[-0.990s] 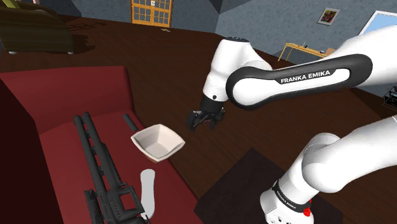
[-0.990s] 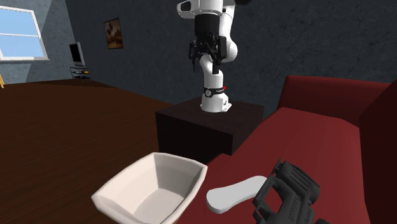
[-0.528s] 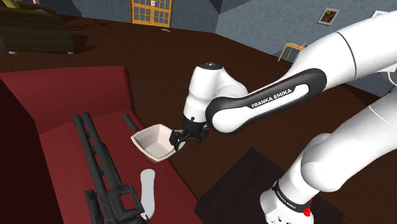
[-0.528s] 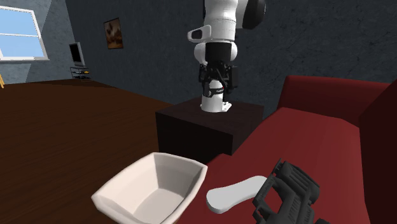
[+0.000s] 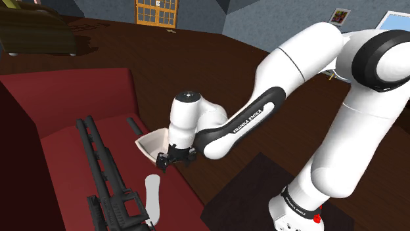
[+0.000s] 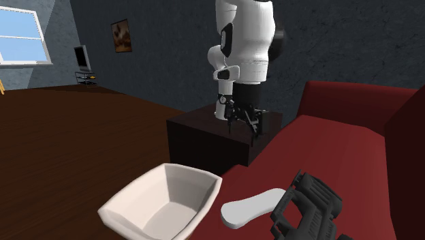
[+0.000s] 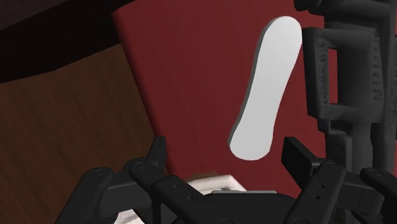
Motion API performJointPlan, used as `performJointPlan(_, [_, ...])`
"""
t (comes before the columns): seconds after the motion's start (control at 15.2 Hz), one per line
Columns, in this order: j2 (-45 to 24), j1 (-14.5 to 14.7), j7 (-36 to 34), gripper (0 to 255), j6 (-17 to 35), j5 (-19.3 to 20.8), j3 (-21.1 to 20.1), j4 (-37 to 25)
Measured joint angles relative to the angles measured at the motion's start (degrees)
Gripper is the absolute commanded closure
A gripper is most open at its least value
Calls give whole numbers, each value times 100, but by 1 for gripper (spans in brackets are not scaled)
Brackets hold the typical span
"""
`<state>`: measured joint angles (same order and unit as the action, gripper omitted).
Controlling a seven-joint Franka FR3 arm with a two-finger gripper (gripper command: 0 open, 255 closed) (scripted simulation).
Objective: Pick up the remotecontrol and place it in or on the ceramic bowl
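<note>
A red sofa (image 5: pixel 79 98) stands on a dark wooden floor (image 6: pixel 68 136), with blue-grey walls (image 6: pixel 156 48) and a bright window (image 6: pixel 20 34).

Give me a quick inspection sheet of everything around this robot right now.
Surface: dark red sofa seat; everything below lies on it.
Job's things: flat white oblong remote control, lying flat; white squarish bowl at the seat's edge, nothing in it. The two are close but apart.
Clutter: long dark grey gun-shaped object alongside the remote; short dark rod beyond the bowl.
Grippers: black fingers open, holding nothing, hovering by the bowl's edge and facing the remote.
Cables: nothing seen.
Surroundings: dark wooden floor, grey-blue walls, framed picture, window.
</note>
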<state>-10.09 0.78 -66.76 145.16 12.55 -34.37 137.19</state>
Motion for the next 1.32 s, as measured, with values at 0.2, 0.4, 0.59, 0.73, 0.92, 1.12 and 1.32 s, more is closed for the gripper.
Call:
performJointPlan(0.2, [-736, 388, -760, 0, 118, 663, 264, -409])
performJointPlan(0.4, [-1450, 797, -1313, 0, 170, 1138, 595, -914])
performJointPlan(0.59, [-2163, 1208, -1735, 0, 186, 1460, 915, -1498])
performJointPlan(0.73, [-2597, 1455, -1952, 0, 218, 1607, 1097, -1851])
performJointPlan(0.92, [-2885, 1599, -2082, 0, 323, 1731, 1248, -2033])
performJointPlan(1.12, [-3094, 1682, -2137, 0, 414, 1819, 1351, -2156])
performJointPlan(1.32, [-3264, 1746, -2194, 0, 529, 1903, 1449, -2204])
